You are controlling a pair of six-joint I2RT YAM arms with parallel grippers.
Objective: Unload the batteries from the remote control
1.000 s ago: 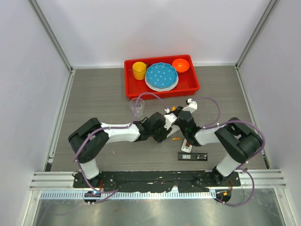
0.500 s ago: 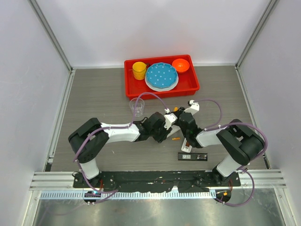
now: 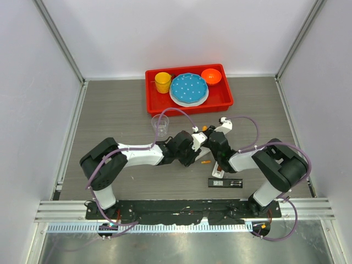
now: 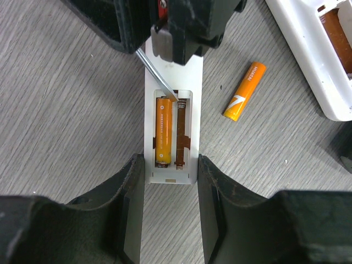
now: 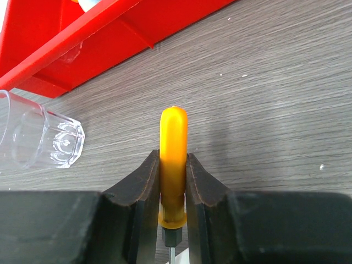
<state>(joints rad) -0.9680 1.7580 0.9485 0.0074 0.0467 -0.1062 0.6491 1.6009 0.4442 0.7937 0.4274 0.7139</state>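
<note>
A white remote control (image 4: 170, 165) lies on the table with its battery bay open. One orange battery (image 4: 163, 129) sits in the left slot. The right slot is empty. My left gripper (image 4: 170, 165) is shut on the remote's near end, one finger on each side. My right gripper (image 5: 172, 165) is shut on an orange-handled screwdriver (image 5: 174, 148). The screwdriver's metal tip (image 4: 168, 94) rests at the far end of the seated battery. A loose orange battery (image 4: 245, 91) lies on the table to the right and also shows from above (image 3: 205, 162). From above, both grippers meet mid-table (image 3: 201, 146).
A second white remote (image 4: 324, 66) lies open at the right. A black remote (image 3: 226, 182) lies near the front. A clear glass (image 3: 160, 125) stands behind the left arm. A red tray (image 3: 225, 99) at the back holds a yellow cup, a blue plate and an orange bowl.
The right arm has shifted very slightly. Both grippers keep their hold over the white remote.
</note>
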